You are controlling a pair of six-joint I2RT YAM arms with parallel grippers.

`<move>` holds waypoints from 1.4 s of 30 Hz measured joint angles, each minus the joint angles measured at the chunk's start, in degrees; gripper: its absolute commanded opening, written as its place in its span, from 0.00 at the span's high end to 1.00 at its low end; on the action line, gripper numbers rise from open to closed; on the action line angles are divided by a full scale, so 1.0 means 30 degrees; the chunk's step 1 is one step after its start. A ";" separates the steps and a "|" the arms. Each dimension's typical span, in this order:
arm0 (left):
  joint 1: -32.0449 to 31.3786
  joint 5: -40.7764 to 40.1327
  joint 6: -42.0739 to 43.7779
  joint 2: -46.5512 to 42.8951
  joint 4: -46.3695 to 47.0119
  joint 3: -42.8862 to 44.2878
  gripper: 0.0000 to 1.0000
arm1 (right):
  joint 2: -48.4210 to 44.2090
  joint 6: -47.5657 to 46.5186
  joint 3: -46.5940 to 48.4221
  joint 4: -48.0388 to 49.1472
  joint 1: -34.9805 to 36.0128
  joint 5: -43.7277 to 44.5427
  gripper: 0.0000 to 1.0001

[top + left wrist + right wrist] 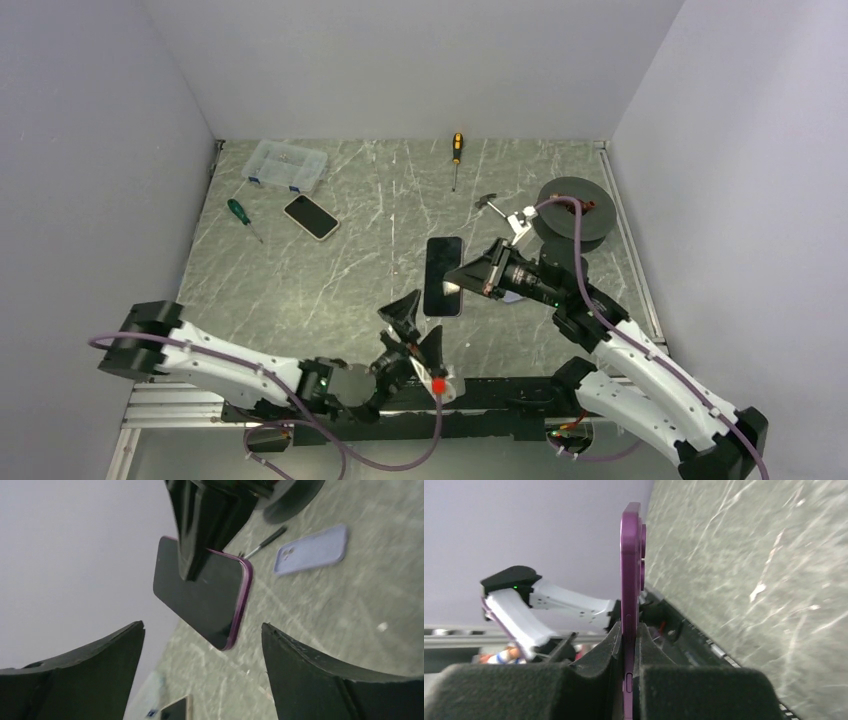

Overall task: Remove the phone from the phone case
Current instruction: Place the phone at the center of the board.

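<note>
A phone (443, 262) with a black screen and a purple rim hangs above the middle of the table. My right gripper (464, 274) is shut on its right edge; in the right wrist view the purple phone (630, 555) stands edge-on between the pads, gripper (629, 630). My left gripper (420, 330) is open just below the phone's near end, touching nothing. From the left wrist the phone (210, 600) floats beyond the spread jaws, gripper (202, 627). A lavender phone case (312, 550) lies empty on the table behind, partly hidden under the right arm (521, 222) in the top view.
A second phone (311, 216), a green screwdriver (242, 217) and a clear plastic box (287, 165) lie at the back left. A yellow-handled screwdriver (456, 155) is at the back centre, a small tool (487, 201) and a dark spool (575, 205) at the right.
</note>
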 measured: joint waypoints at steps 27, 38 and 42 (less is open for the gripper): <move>1.4375 2.7139 -3.1183 -0.6652 -0.4116 -0.1188 0.12 | -0.4080 -0.5901 -0.2280 0.5115 -0.0051 -0.2186 1.00; 1.4586 2.8990 -3.3332 -0.5442 -0.1734 -0.1115 0.41 | -0.4036 -0.5289 -0.2885 0.7861 0.0109 -0.3133 1.00; 1.4615 2.9113 -3.3601 -0.4947 -0.1734 -0.0889 0.54 | -0.3978 -0.5326 -0.2892 0.7927 0.0291 -0.3067 1.00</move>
